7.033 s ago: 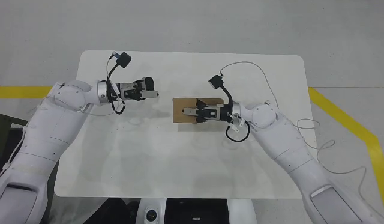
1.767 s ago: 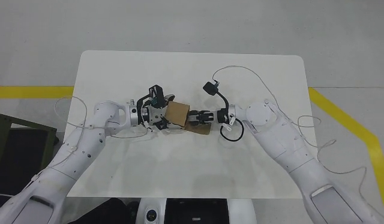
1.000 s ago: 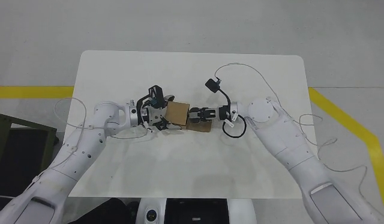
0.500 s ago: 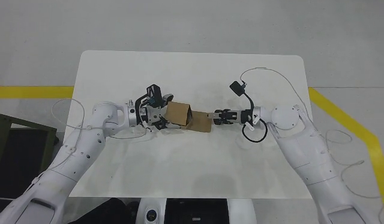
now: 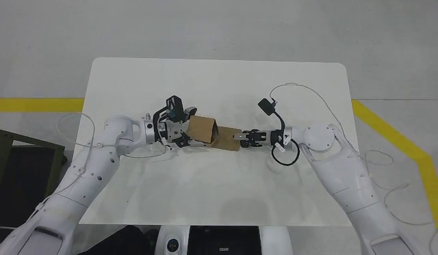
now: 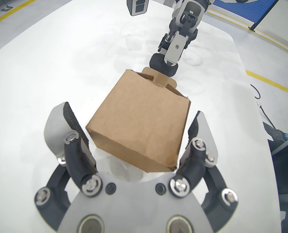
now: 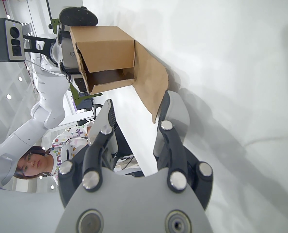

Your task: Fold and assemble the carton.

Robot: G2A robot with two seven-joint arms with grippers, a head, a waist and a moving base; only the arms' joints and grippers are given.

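A brown carton point(image 5: 203, 128) lies mid-table, opened into a tube, with one long flap point(image 5: 228, 139) lying flat toward the right. My left gripper point(image 5: 182, 130) is open around the carton's left end, and in the left wrist view its fingers point(image 6: 72, 124) flank the carton point(image 6: 139, 117). My right gripper point(image 5: 241, 141) is at the flap's tip. In the right wrist view it point(image 7: 138, 100) stands open, one finger point(image 7: 173, 107) against the edge of the flap point(image 7: 148, 83). The carton's open end point(image 7: 107, 76) faces it.
The white table point(image 5: 137, 186) is bare around the carton. A thin white cable point(image 5: 301, 89) from the right arm loops over the table's right half. A yellow floor line point(image 5: 383, 128) runs past the right edge.
The right gripper pulled out of the carton's open end to the right, and the flap swung out flat. It has since edged back left to the flap's tip. The left gripper came down to the carton.
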